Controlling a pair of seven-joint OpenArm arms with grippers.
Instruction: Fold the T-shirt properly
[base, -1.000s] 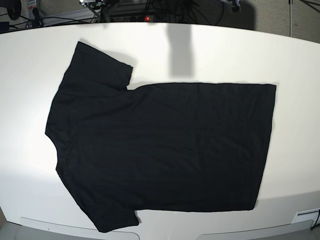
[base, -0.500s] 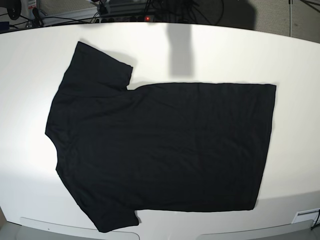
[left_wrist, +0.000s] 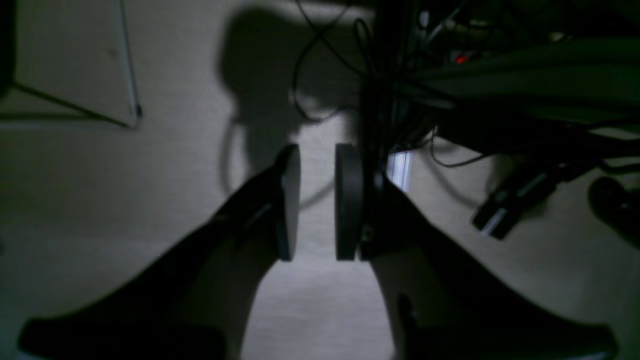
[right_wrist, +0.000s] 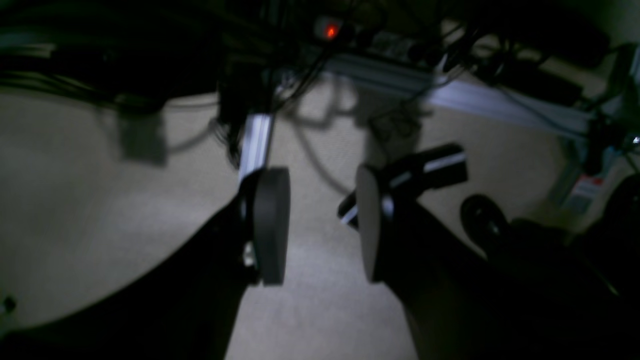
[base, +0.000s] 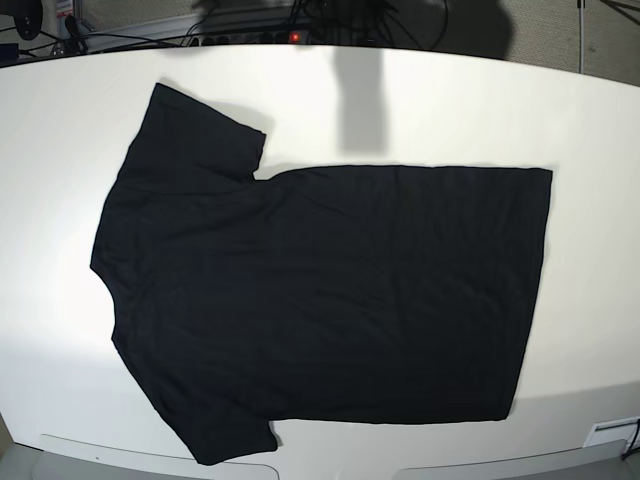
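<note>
The black T-shirt (base: 330, 300) lies flat on the white table (base: 450, 100), plain side up, with no print showing. Its collar end is at the left, its hem (base: 535, 290) at the right, and its sleeves point up (base: 195, 135) and down (base: 215, 430). Neither gripper shows in the base view. In the left wrist view my left gripper (left_wrist: 317, 202) is open with a narrow gap, empty, over grey carpet. In the right wrist view my right gripper (right_wrist: 320, 225) is open wider, empty, also over carpet. The shirt shows in neither wrist view.
Cables and a power strip with a red light (base: 294, 37) lie behind the table's far edge. A dark shadow (base: 360, 100) falls on the table above the shirt. The right wrist view shows an aluminium rail (right_wrist: 450, 90) and a black caster (right_wrist: 482, 217) on the floor.
The T-shirt has not moved. My right gripper behind the table's far edge at the top left has risen out of sight.
</note>
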